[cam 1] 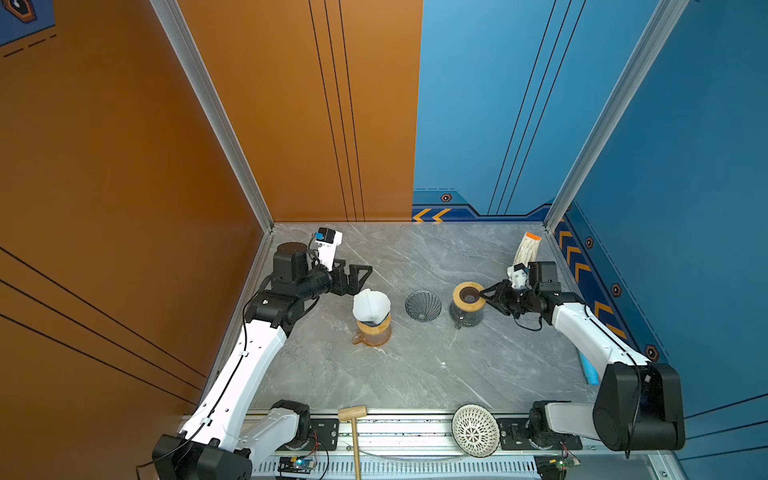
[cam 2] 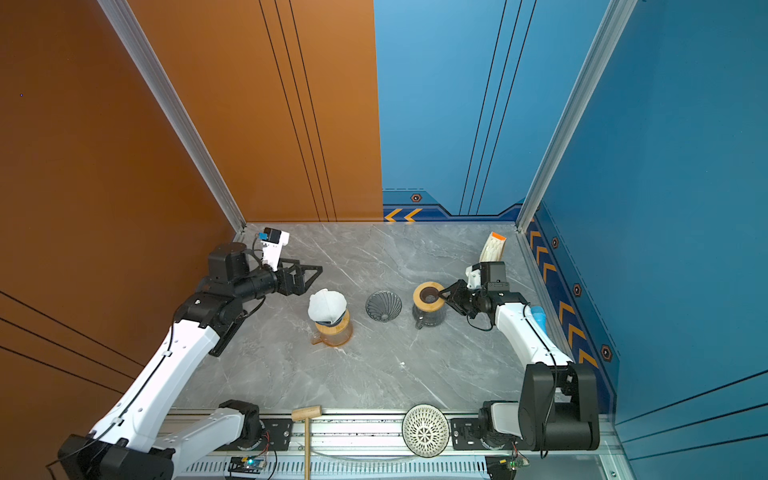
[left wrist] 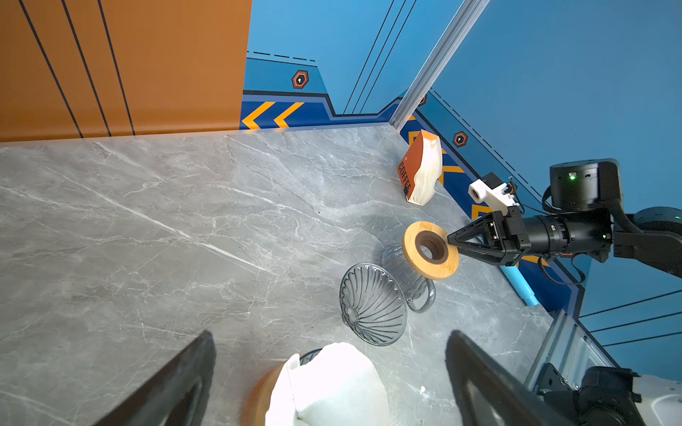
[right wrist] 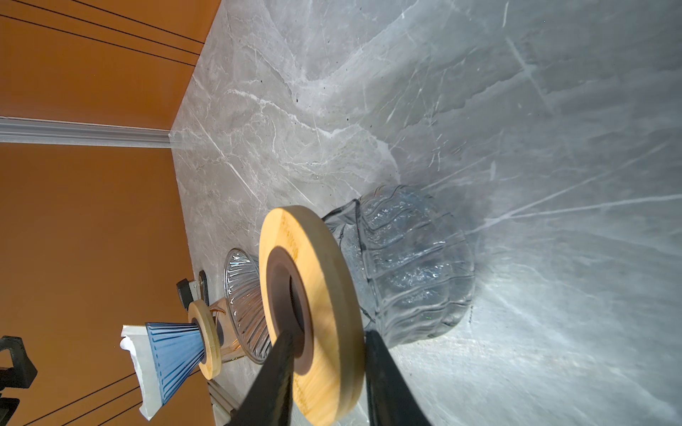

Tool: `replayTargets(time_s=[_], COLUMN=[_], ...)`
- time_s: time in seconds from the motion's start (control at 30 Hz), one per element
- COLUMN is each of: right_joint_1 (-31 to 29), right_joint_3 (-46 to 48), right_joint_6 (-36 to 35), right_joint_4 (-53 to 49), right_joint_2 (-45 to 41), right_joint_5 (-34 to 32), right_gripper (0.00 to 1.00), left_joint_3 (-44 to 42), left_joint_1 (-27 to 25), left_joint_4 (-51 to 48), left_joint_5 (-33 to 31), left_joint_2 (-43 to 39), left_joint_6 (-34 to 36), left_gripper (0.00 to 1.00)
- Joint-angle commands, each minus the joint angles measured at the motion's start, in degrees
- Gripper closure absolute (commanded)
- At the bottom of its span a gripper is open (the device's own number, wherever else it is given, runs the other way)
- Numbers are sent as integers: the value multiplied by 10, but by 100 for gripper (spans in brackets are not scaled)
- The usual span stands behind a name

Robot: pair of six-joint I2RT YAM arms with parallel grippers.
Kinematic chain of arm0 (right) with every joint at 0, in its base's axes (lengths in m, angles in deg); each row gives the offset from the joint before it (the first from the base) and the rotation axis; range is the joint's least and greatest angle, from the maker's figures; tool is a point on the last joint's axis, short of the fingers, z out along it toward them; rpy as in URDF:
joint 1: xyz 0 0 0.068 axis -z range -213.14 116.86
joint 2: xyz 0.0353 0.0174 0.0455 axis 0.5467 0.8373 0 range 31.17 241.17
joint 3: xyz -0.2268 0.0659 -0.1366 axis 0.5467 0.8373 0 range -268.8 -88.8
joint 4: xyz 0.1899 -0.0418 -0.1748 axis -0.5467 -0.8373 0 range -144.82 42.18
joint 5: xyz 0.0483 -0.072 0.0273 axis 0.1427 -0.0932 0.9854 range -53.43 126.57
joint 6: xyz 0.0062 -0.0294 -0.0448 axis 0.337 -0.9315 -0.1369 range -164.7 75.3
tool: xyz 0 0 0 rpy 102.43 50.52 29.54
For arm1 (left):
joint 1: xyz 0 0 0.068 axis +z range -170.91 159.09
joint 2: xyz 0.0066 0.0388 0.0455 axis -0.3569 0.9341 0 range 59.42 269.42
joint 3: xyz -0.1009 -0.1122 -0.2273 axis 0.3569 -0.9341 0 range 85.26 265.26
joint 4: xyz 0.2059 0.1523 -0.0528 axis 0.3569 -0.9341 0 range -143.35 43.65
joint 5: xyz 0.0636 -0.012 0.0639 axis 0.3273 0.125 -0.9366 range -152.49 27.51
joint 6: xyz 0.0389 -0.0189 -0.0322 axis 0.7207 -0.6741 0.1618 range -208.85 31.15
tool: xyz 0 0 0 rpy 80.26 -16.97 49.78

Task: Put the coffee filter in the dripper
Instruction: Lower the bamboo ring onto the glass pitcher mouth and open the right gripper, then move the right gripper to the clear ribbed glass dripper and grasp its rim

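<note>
Claw (right wrist: 328, 335) straddling wooden rim (right wrist: 324, 258), open tabletop (right wrist: 406, 92) beyond

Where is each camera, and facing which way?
Top views: high in front, looking down on the table; left arm, right arm show.
Left wrist: on left arm, facing the clear dripper; open left fingers show.
Right wrist: on right arm, facing the wooden collar; right fingers flank it.
All share the white filter.
</note>
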Motion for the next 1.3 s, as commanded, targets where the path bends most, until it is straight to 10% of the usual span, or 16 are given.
replayTargets(time_s=[0.0,0.5,1.27], right_joint_1=[4,-41,-378], right_joint_3=[-4,-101,-109], right_joint_6=[-16,-63,243], right_joint_4=[-33,-183,-122], right_joint_2=[-19,-87,-52], right_joint_5=[-24,-151,-443], right_gripper=[69,59,46], left_joint_3=[15,33,-33], left_joint_1=[-4,-2,57], left_joint_4=[-14,-27,-66], left_joint_5=[-8,-11,9], left_joint_2=[-10,-12,-61], left_joint_6=[4,18,34], left_gripper=[2,2,2])
